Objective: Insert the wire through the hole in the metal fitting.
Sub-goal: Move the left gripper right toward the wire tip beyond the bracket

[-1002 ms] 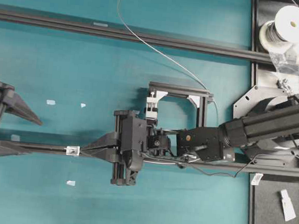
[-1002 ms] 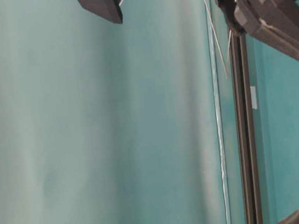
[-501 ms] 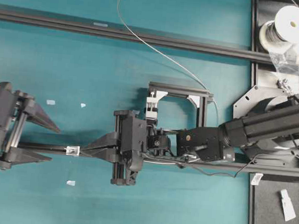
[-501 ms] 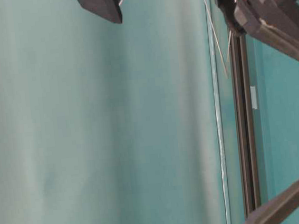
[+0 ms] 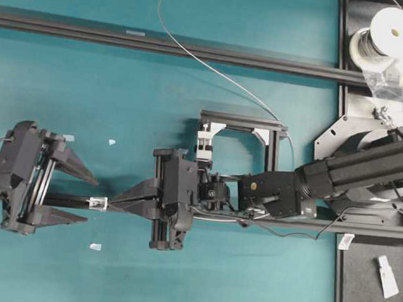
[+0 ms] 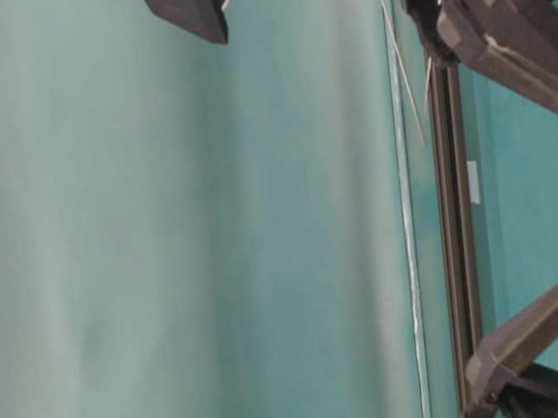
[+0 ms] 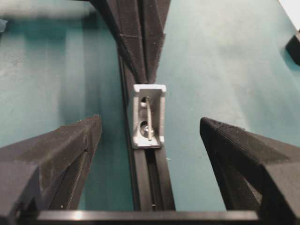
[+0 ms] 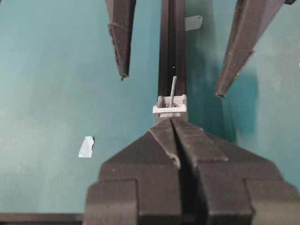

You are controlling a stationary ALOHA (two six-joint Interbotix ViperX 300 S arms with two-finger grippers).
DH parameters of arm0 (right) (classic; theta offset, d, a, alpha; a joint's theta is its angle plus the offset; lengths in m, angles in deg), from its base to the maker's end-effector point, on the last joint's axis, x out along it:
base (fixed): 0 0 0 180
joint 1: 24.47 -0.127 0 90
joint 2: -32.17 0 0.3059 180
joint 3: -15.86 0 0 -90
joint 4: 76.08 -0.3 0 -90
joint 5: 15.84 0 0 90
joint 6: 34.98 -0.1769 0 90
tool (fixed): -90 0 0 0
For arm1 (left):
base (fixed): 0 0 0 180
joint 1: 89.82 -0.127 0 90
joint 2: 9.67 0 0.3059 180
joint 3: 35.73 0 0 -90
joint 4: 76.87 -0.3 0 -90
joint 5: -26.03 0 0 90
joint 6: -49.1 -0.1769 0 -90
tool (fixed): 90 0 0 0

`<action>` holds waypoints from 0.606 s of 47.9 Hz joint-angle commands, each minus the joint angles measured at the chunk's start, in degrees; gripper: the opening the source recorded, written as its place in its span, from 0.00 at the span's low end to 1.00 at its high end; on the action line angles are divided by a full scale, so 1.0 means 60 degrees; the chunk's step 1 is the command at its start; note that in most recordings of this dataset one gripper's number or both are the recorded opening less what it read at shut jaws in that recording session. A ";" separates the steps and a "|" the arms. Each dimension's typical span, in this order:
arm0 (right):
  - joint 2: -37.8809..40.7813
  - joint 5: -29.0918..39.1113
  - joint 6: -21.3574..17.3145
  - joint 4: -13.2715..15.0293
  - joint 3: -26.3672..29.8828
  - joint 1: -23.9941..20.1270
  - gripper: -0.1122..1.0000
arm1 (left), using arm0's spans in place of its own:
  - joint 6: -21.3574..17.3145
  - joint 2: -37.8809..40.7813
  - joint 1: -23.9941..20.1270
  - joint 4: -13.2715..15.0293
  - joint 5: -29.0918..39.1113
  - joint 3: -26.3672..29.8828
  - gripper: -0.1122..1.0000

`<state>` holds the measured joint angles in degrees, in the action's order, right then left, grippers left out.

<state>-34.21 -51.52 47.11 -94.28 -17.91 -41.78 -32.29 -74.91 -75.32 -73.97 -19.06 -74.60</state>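
On the black rail [image 5: 266, 220], the metal fitting [image 7: 148, 116] has the wire [image 8: 173, 91] poking through, right gripper [image 8: 174, 140] clenched behind; left gripper [image 7: 148, 140] gaping, should close squarely on the wire tip

A small silver metal fitting [image 7: 148, 116] is being seen seated on a black rail [image 7: 151, 180] — squarish, shiny, with raised side walls and a dark round hole low in its face. The wire [image 8: 173, 92], thin and grey, is being shown passing through the fitting, its short free end sticking out past the far side above the rail. In the overhead view the fitting [image 5: 98, 203] is lying on the long horizontal rail — left of centre.
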 commanded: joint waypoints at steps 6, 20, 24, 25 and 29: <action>-0.0146 -0.0103 0.0015 0.0015 0.0088 0.0015 0.10 | -0.0015 -0.0117 -0.0059 0.0015 0.0205 0.0161 0.77; -0.0132 -0.0103 0.0029 0.0015 0.0073 0.0015 0.10 | -0.0029 -0.0176 -0.0088 0.0015 0.0322 0.0176 0.25; -0.0146 -0.0088 0.0029 0.0015 0.0073 0.0015 0.10 | -0.0015 -0.0190 -0.0059 0.0015 0.0337 0.0234 0.15; -0.0146 -0.0103 0.0029 0.0015 0.0088 0.0015 0.10 | -0.0015 -0.0190 -0.0059 0.0015 0.0322 0.0234 0.13; -0.0132 -0.0103 0.0029 0.0015 0.0073 0.0015 0.10 | 0.0000 -0.0176 -0.0059 0.0015 0.0352 0.0293 0.07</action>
<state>-34.21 -51.52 47.28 -94.28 -17.91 -41.78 -32.38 -74.91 -75.58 -73.88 -16.77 -73.99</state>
